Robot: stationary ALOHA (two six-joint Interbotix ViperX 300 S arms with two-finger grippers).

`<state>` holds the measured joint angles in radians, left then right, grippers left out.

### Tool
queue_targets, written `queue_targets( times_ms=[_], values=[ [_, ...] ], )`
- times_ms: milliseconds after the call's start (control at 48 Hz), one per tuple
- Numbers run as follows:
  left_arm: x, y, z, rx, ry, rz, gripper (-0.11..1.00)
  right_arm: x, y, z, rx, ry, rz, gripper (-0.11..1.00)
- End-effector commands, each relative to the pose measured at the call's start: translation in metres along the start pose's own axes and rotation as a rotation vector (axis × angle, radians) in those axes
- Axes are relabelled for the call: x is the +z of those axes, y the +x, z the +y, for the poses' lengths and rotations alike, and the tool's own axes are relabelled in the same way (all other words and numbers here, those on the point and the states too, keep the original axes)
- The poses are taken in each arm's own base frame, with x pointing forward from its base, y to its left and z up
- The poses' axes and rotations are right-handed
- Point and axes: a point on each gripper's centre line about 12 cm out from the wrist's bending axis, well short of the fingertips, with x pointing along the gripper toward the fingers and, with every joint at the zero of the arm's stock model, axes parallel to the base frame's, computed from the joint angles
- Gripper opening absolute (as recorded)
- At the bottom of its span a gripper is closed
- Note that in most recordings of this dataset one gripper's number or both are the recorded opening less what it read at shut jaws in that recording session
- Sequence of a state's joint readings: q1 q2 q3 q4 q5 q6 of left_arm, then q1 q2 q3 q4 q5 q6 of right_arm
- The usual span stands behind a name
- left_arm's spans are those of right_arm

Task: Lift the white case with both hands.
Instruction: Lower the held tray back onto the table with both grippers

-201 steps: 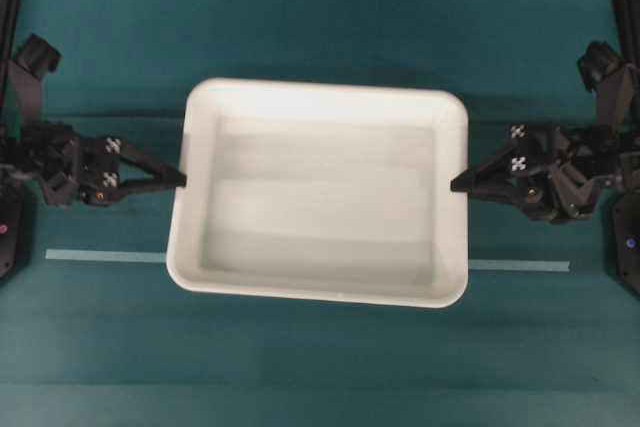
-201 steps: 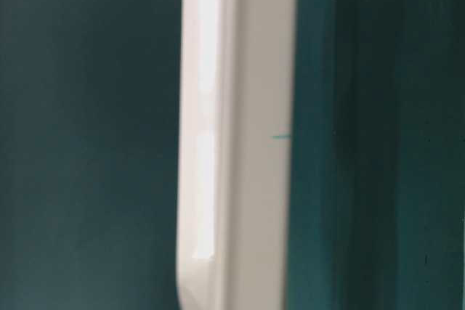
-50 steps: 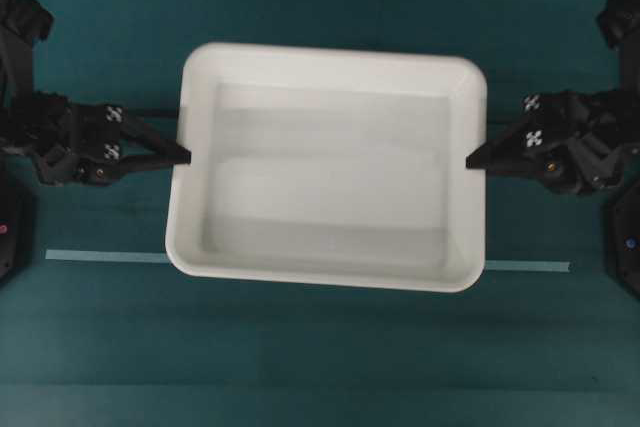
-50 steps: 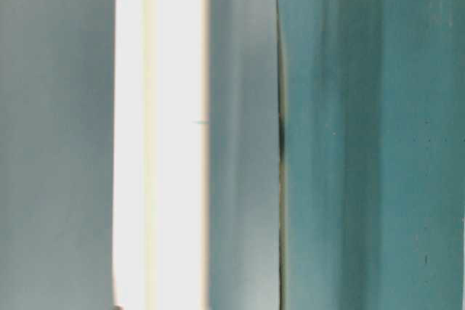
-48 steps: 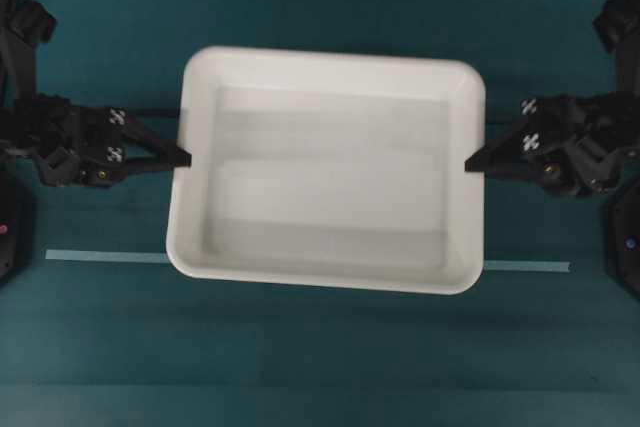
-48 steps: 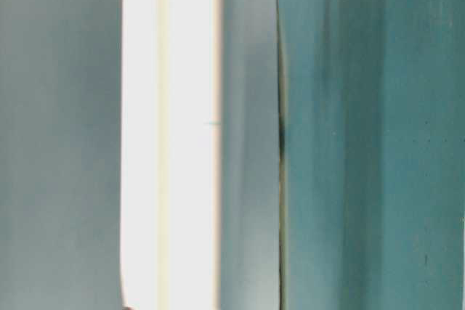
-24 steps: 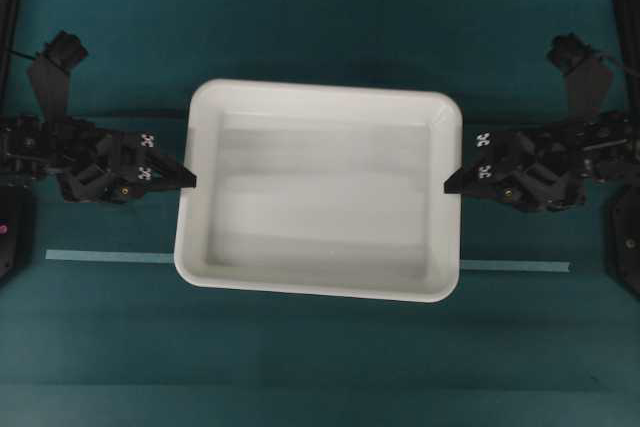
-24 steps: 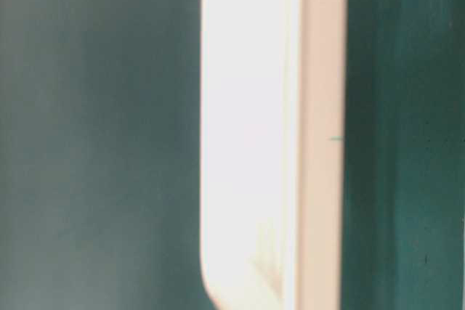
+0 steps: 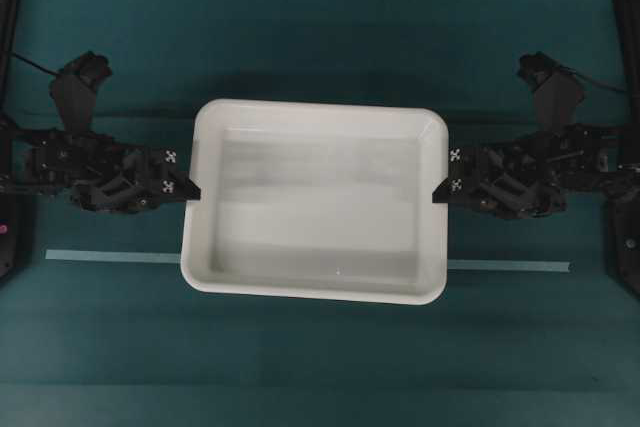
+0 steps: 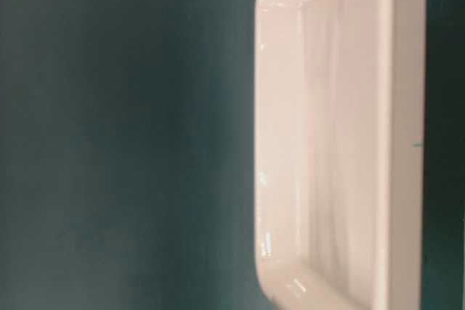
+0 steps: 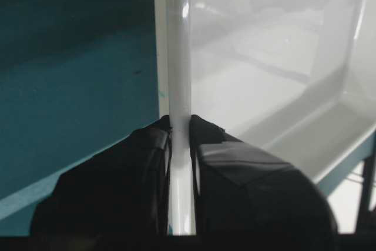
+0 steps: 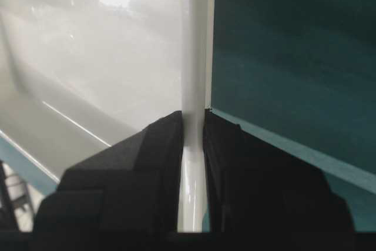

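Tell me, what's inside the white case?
Nothing: the white case shows only its bare greyish floor. Under it, the teal table is covered, and so is the middle of the pale strip.

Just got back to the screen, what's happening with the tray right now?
Both arms have the white case by its short ends. The left gripper is shut on the left rim and the right gripper on the right rim; each wrist view shows the thin rim pinched between the black fingers. The case is empty and sits level between them above the teal table.
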<state>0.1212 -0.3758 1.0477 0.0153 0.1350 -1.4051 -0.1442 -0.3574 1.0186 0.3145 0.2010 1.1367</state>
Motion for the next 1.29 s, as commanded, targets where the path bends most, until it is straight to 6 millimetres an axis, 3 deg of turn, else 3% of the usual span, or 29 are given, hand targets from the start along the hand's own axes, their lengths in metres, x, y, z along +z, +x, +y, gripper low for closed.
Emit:
queue_targets(
  times_ms=[0,624,1270],
  values=[
    [0.000,0.009,0.011,0.057,-0.003,0.006,0.06,-0.001,0.010,-0.013,-0.059,-0.015,0.007,0.11],
    [-0.007,0.021,0.044,0.146,-0.003,0.023,0.06,0.003,0.029,-0.037,-0.079,-0.038,-0.032,0.11],
    [-0.008,0.036,0.054,0.144,-0.004,0.023,0.05,0.000,0.033,-0.050,-0.067,-0.050,-0.051,0.11]
  ],
)
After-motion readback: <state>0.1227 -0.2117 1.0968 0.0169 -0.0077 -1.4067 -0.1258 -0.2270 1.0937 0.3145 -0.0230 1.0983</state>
